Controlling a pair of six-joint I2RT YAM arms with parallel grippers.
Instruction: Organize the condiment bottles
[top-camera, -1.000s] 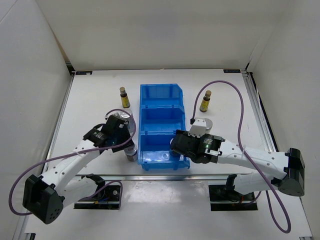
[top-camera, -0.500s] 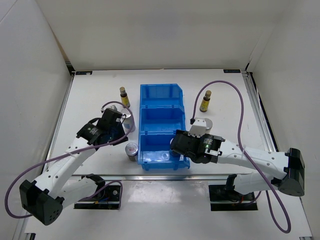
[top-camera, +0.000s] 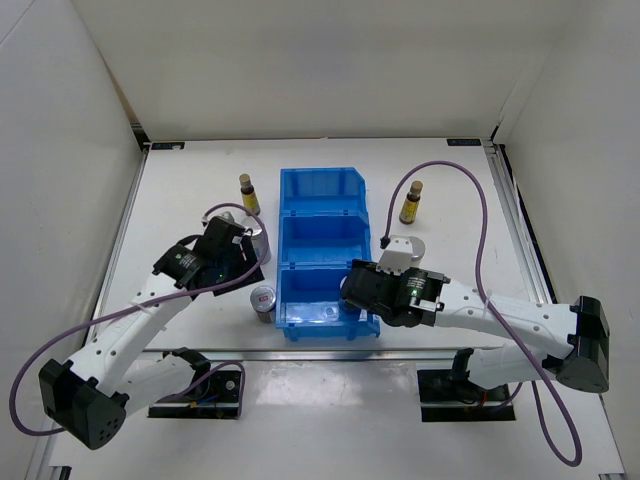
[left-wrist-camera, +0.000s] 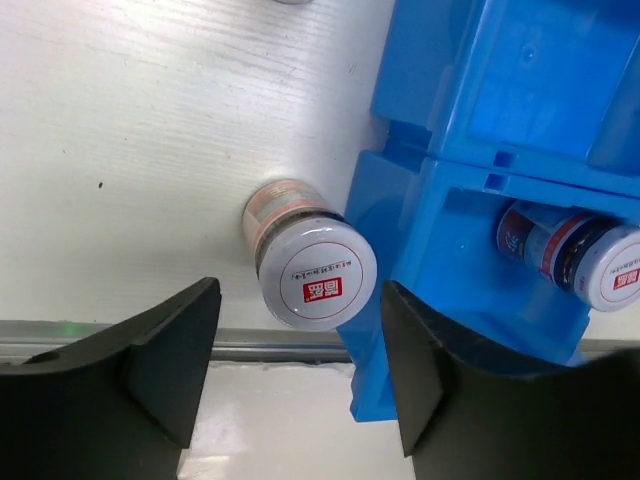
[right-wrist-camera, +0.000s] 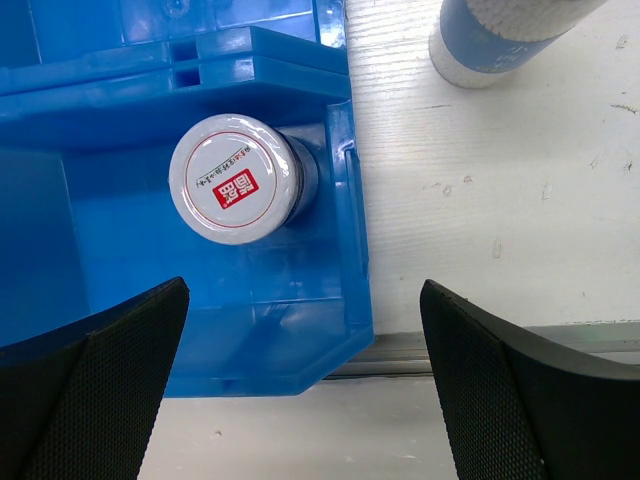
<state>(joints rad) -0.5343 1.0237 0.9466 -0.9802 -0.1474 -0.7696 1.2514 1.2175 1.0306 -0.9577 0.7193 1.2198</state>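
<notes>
Jaws of left gripper part-open and empty above short jar left of blue bin: centre over lid, descend straight, then close; right gripper jaws wide.

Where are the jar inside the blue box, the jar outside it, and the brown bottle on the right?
inside jar (right-wrist-camera: 235, 178): right wrist view, centre of its red-marked lid.
outside jar (left-wrist-camera: 317, 272): left wrist view, centre of its lid.
right amber bottle (top-camera: 409, 209): top view, its yellow label.
</notes>
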